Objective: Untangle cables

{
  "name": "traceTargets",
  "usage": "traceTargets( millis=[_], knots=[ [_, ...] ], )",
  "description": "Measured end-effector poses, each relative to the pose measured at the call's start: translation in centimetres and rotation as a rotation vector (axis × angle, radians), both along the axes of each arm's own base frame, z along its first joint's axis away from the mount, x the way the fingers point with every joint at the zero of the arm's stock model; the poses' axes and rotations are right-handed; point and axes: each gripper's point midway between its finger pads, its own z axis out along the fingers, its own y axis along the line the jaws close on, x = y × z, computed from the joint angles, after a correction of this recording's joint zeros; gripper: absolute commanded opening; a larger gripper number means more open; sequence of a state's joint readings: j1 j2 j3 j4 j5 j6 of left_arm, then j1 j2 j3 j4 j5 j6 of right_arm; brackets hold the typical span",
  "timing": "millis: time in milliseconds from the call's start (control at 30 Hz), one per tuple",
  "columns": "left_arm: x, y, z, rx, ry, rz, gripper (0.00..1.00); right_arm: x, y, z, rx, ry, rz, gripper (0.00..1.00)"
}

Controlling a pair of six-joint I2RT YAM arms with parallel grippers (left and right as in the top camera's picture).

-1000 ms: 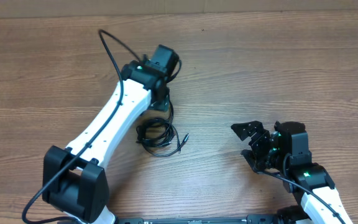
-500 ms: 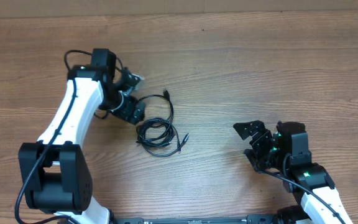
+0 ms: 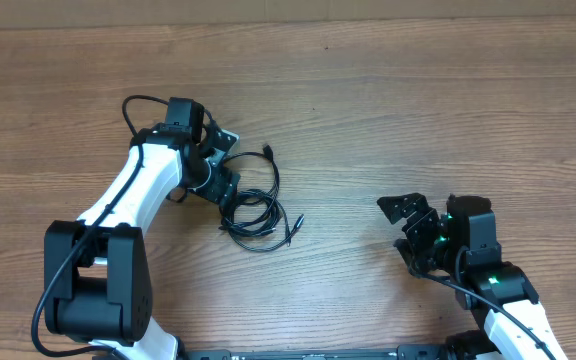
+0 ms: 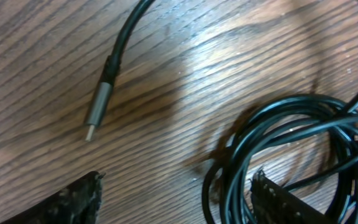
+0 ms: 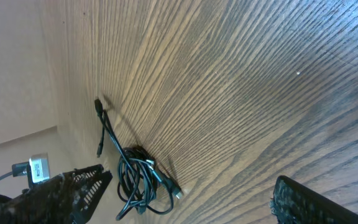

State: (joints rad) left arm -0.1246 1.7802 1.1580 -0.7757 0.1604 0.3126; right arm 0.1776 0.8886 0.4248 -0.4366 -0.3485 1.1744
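While both arms are over the table (image 3: 418, 100), room first: the far edge runs along the top of the overhead view, and bare wood lies on every side of the work. A wide clear stretch separates the two arms.

Cables (image 3: 253, 215): thin black cords in one loose coil left of the table's middle, well away from the far edge. One strand arcs up and out of the coil. It ends in a silvery plug (image 4: 98, 109) that lies flat on the wood, apart from the loops.

My left pincer (image 3: 230, 165) is low at the coil's upper left side, jaws spread and clamping nothing. In the left wrist view the loops (image 4: 291, 124) crowd round one of my fingers (image 4: 284, 199). I cannot tell whether cord and finger touch. The plug sits ahead of the other finger.

My right pincer (image 3: 405, 232) is well off to the right, jaws fully apart and empty. From its wrist view the coil (image 5: 135, 177) appears small and distant across open wood.
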Motion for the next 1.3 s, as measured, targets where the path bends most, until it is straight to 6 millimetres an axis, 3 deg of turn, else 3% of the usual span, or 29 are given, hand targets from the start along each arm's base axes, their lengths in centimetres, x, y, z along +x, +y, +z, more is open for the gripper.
traceTargets(
  millis=[267, 600, 1000, 1100, 1300],
  knots=[
    [-0.3, -0.3, -0.2, -0.006, 0.011, 0.025, 0.69, 0.0, -0.1, 0.0, -0.004, -0.001, -0.003, 1.00],
    [-1.5, -2.4, -1.5, -0.009, 0.021, -0.026, 0.69, 0.1, -0.1, 0.0, -0.006, -0.001, -0.006, 1.00],
    [-1.8, -2.0, -2.1, 0.022, 0.018, -0.024, 0.64, 0.0, -0.1, -0.1, -0.007, 0.002, -0.006, 1.00],
    [-1.8, -2.0, -2.2, 0.021, 0.016, -0.023, 0.59, -0.1, -0.2, -0.2, -0.008, 0.008, -0.006, 1.00],
    [-1.7, -1.9, -2.9, 0.023, -0.004, -0.020, 0.36, -0.6, -0.2, -0.6, -0.013, 0.036, -0.005, 1.00]
  ],
)
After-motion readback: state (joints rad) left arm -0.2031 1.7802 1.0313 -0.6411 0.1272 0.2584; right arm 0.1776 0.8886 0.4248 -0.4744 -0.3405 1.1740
